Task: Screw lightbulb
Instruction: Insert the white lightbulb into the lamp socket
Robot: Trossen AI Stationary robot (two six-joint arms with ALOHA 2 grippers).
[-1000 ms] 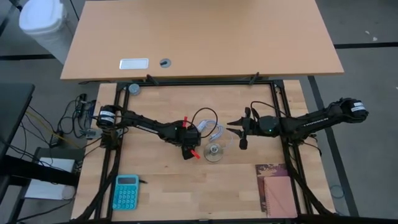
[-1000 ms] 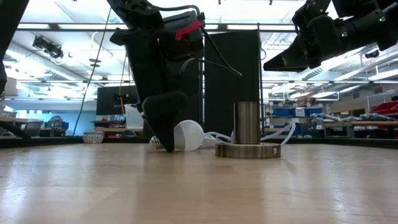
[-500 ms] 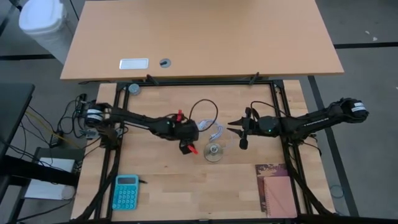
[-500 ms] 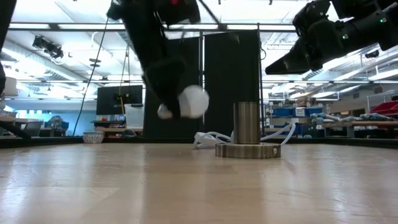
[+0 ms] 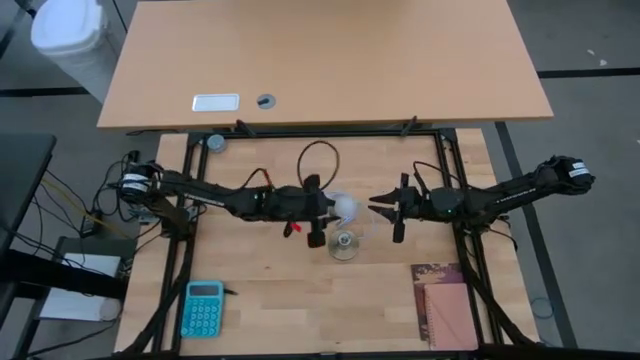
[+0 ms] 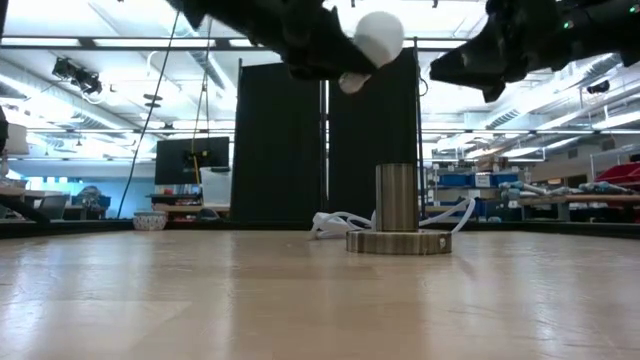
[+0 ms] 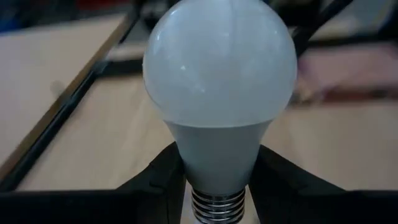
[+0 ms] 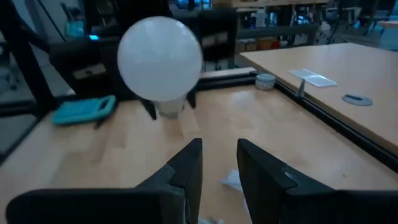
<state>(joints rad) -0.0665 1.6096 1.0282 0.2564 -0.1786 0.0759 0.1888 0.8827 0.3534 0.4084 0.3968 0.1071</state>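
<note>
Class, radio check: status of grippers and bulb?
Left gripper shut on bulb, lifted above socket. Right gripper open, facing bulb, empty. Nothing between.

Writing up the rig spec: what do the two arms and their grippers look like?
Both arms are dark, slim, jointed, with white bands near their bases. The left gripper carries a red part and a thin dark cable loop; the right gripper has two dark, tapered, wedge-shaped fingers.

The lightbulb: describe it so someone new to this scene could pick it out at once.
Start at the wooden table and find the metal socket standing near its middle. Above and just left of it, the left gripper holds the lightbulb in the air by its grey neck. It is the only round white globe there.
</note>
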